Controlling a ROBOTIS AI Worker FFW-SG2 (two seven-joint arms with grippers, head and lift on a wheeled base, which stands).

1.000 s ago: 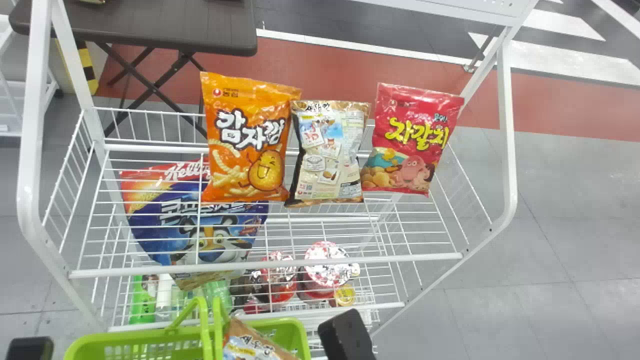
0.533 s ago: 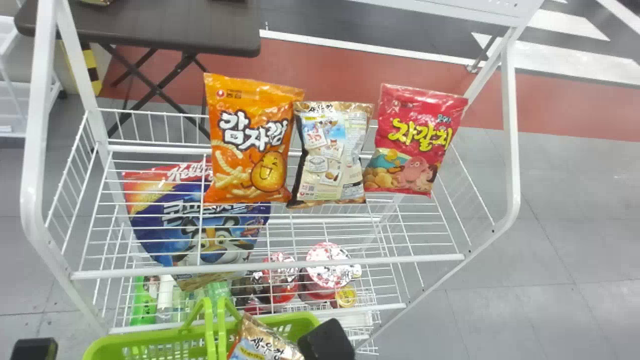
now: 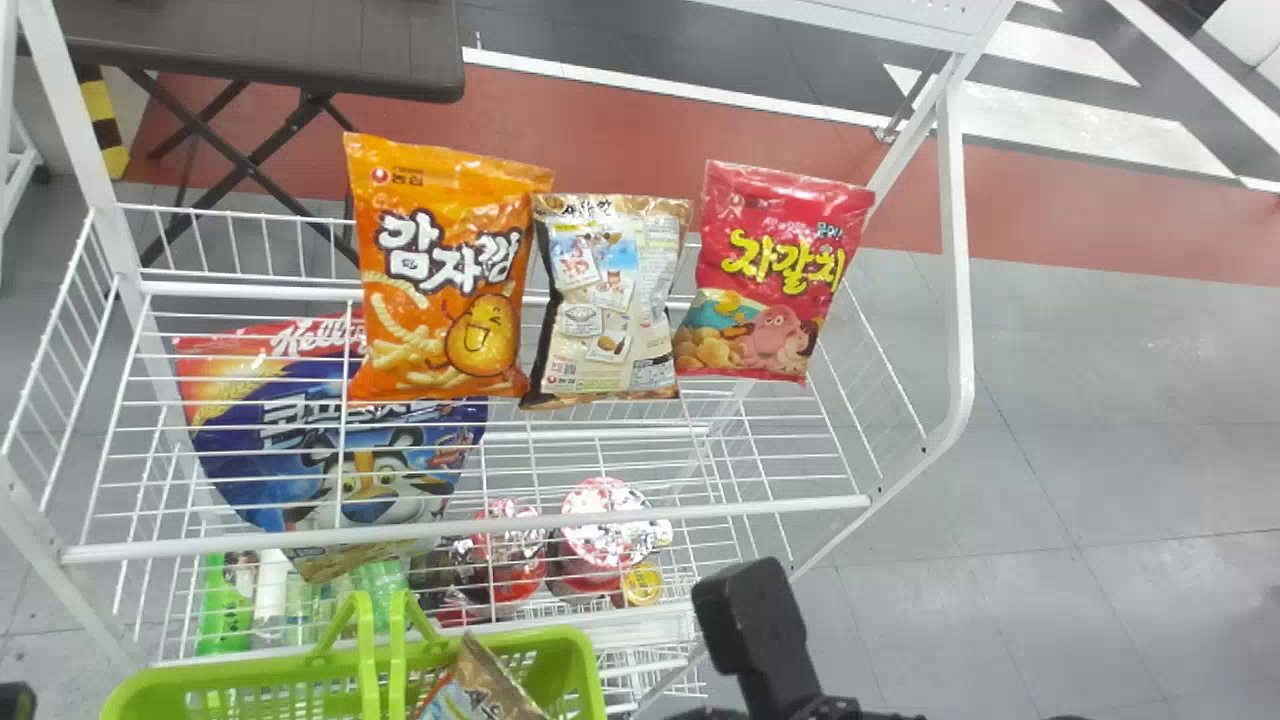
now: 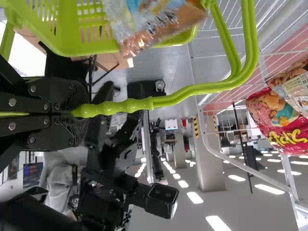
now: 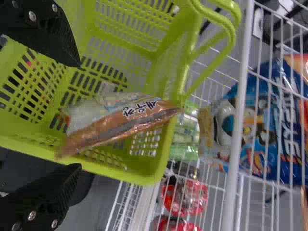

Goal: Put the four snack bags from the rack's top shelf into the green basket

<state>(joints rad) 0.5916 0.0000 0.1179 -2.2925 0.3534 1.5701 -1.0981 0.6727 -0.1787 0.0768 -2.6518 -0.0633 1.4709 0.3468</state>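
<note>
My right gripper [image 3: 760, 625], open, is at the lower right of the basket [image 3: 575, 660] in the head view. In the right wrist view the right gripper [image 5: 79, 115] has its fingers wide apart over the green basket [image 5: 156, 173]. A brown snack bag [image 5: 125, 120] lies tilted in the basket, one end against the rim. Seen in the left wrist view, my left gripper [image 4: 79, 113] is shut on the basket handle [image 4: 130, 106]. Three bags lean side by side on the rack's top shelf: orange [image 3: 440, 270], beige [image 3: 608, 300], red [image 3: 770, 275].
Beneath the top shelf [image 3: 460, 535] are a blue cereal bag [image 3: 340, 440], lidded cups [image 3: 605, 520] and green bottles [image 3: 225, 610]. White posts [image 3: 955, 260] frame the rack's sides. A dark folding table [image 3: 260, 50] stands behind.
Rack and basket now appear farther left in the head view. My right gripper has moved right and up, away from the brown bag in the basket.
</note>
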